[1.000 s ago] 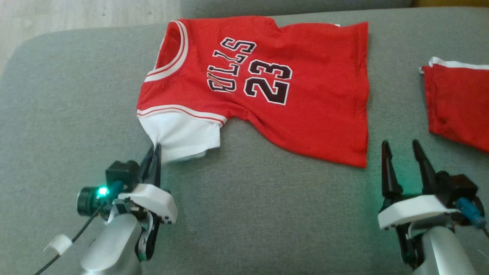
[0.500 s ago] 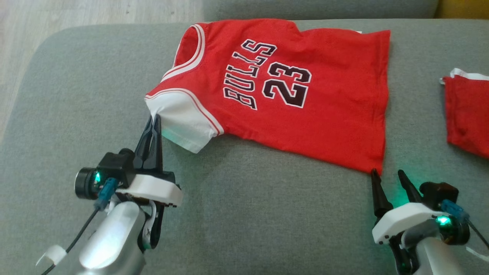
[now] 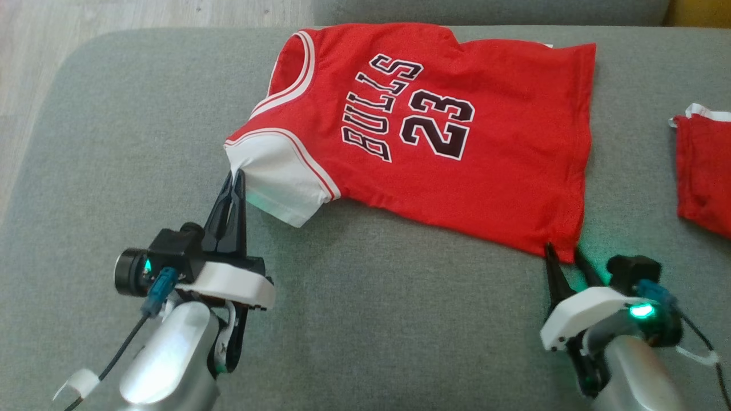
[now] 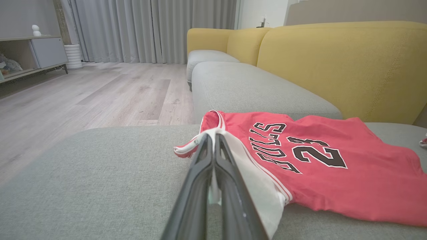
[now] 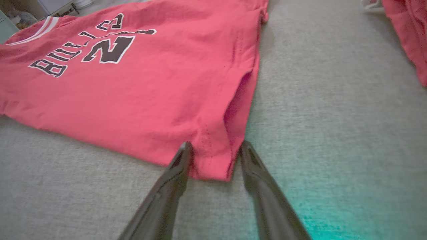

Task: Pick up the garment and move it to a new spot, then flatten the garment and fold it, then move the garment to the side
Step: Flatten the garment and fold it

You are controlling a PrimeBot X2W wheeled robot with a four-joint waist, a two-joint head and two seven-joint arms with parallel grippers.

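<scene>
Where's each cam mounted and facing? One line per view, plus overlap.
Head: on the head, looking forward and down at the red jersey on the grey cushion; left gripper lower left, right gripper lower right.
Left wrist: low, along the shut left gripper pinching the white sleeve, toward the yellow backrest and wood floor.
Right wrist: low, along the open right gripper straddling the jersey's hem corner.
Shared: head and right wrist both show the second red garment.

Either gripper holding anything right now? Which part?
Left gripper is shut on the white sleeve of the jersey. Right gripper is open, straddling the hem corner, not clamped.
</scene>
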